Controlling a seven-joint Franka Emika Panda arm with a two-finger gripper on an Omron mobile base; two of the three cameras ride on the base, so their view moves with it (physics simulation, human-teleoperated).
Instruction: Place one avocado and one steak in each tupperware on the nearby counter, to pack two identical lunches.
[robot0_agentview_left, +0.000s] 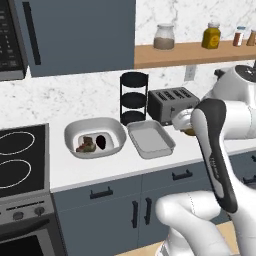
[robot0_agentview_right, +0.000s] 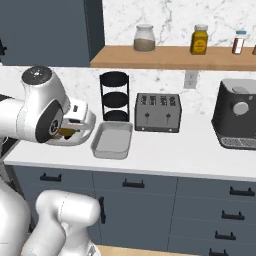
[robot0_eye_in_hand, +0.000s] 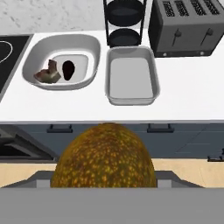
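My gripper is shut on a brown-green speckled avocado, which bulges up at the bottom of the hand view. The same avocado peeks out under the hand, in the air to the right of the tubs. On the white counter stand two grey tupperwares. The rounded left one holds a steak and a dark avocado. The rectangular right one holds nothing. From the left base these are the rounded tub, steak, dark avocado and rectangular tub.
A black three-tier rack and a dark toaster stand behind the tubs. The black stovetop lies to the left. A dark appliance sits at the counter's right. Jars line a wooden shelf above.
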